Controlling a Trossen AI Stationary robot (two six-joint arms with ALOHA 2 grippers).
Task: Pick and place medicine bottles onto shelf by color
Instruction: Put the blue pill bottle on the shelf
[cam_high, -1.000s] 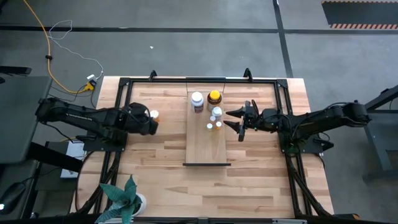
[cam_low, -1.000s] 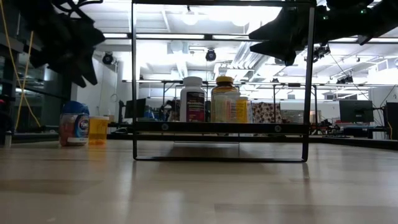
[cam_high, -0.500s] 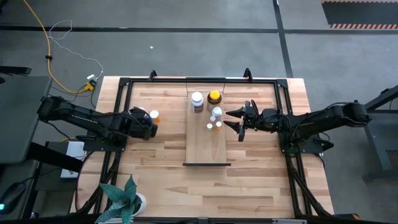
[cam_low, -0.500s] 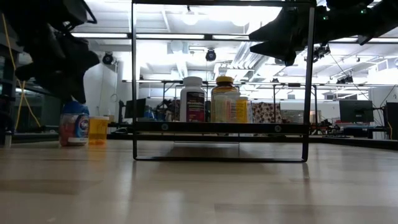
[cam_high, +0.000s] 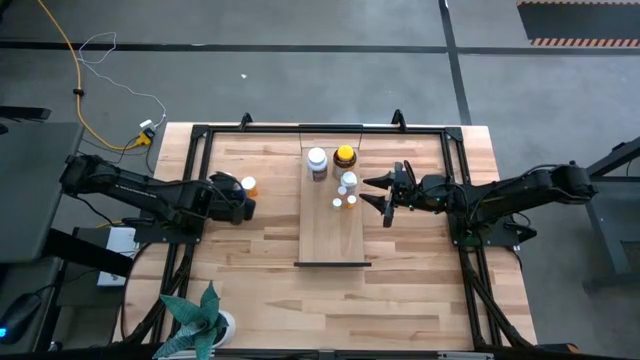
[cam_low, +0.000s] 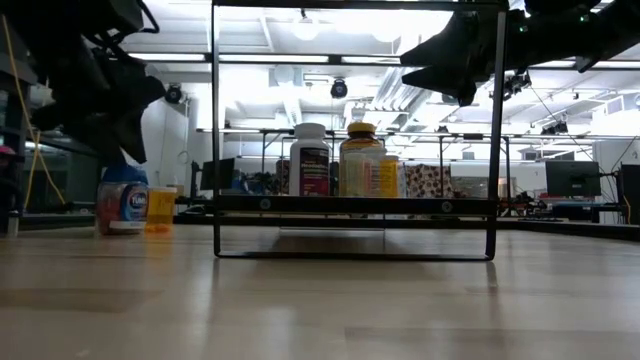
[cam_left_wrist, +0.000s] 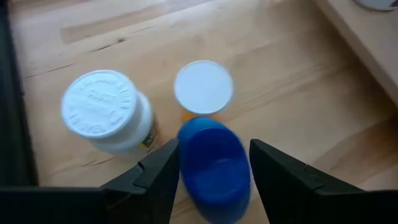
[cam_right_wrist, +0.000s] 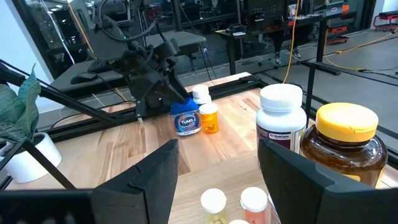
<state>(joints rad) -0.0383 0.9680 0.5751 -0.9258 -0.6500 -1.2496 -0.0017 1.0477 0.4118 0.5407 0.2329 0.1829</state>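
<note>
Lowered since before, left gripper (cam_left_wrist: 211, 171) spreads around blue-capped bottle (cam_left_wrist: 213, 167); right gripper (cam_high: 384, 193) spread; six bottles on shelf (cam_high: 325, 240).

The shelf (cam_high: 334, 213) (on the table (cam_high: 260, 250)) carries six bottles (cam_high: 317, 162).

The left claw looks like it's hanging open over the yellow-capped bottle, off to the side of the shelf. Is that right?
Not quite: the cap is blue, not yellow. The left wrist view shows the left claw open around the blue-capped bottle, on the table beside the shelf. The yellow-capped bottle already stands on the shelf.
</note>
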